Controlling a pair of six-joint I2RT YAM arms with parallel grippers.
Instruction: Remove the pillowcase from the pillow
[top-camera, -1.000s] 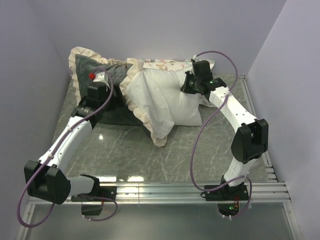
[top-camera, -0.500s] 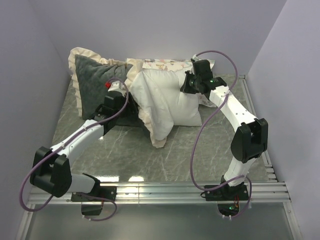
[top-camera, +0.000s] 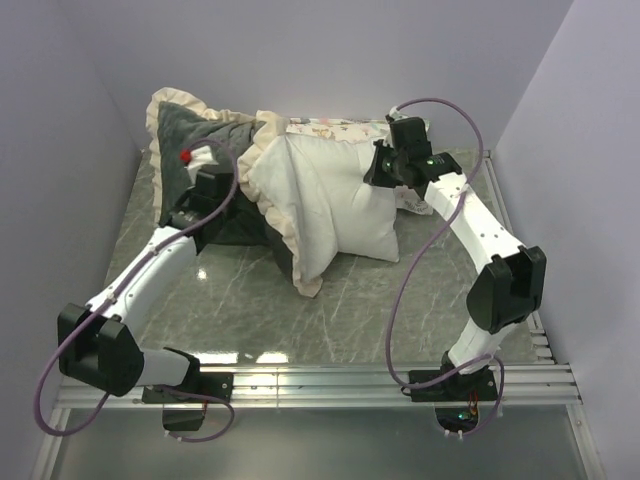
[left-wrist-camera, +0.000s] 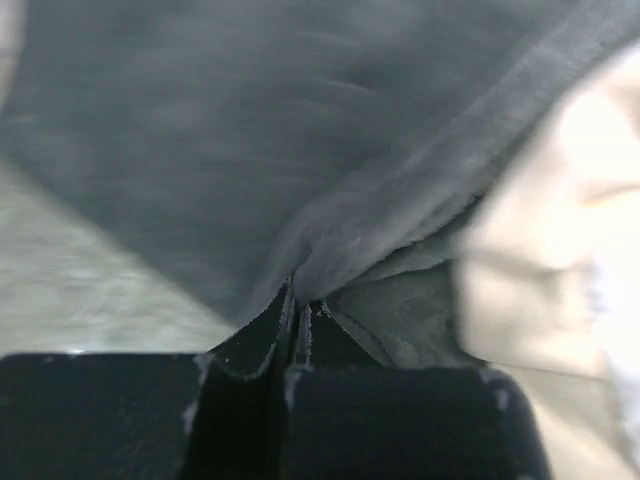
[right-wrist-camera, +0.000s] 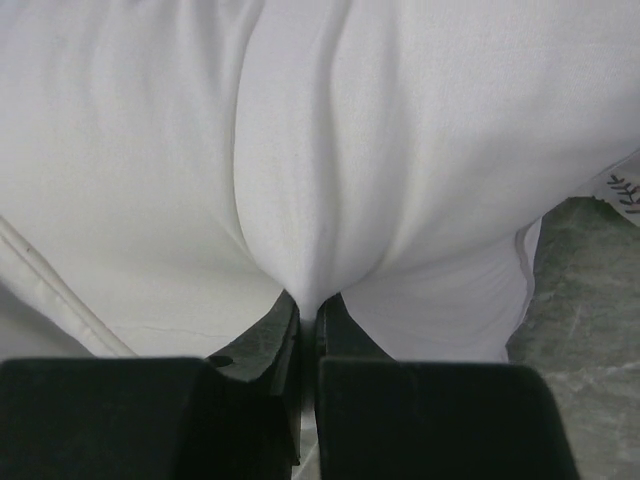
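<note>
The pillowcase lies at the far left of the table. Its dark grey plush face is up, and its cream frill runs down the middle of the scene, where the opening faces right. The pillow sticks out of that opening toward the right. Most of its white body is bare and its left end sits inside the case (how deep cannot be told from above).

The left end effector is closed on a fold of the grey plush. In the left wrist view the jaws meet with a ridge of fabric pinched between them, and the cloth rises from the tips in a taut crease.

The right end effector is clamped on the pillow near its far right corner. The right wrist view shows white cloth gathered into a tuck between the closed jaws.

Behind the pillow, toward the back wall, a small pastel-print pillow peeks out, partly hidden by the white one.
</note>
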